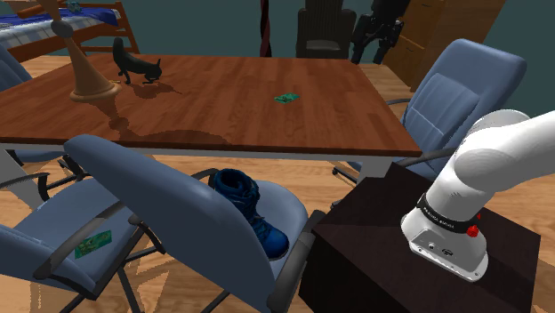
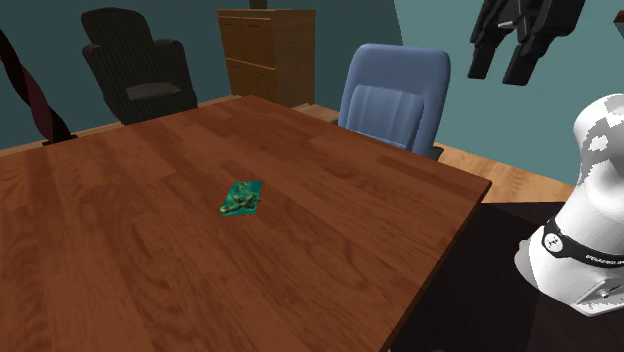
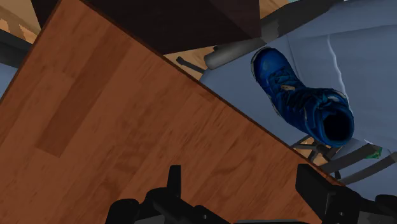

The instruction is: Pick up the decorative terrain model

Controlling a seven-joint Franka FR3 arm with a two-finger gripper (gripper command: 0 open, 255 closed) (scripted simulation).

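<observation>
Soft, rather dim light falls from above. On the desk (image 1: 267,107) the cat figure (image 1: 133,64) and wooden ornament (image 1: 89,82) cast dark shadows toward the shoulder view's lower right.

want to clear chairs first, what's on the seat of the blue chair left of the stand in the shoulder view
A dark blue boot lies on the chair's seat. The backrest covers part of the boot and seat, so anything beneath it is hidden.
</observation>
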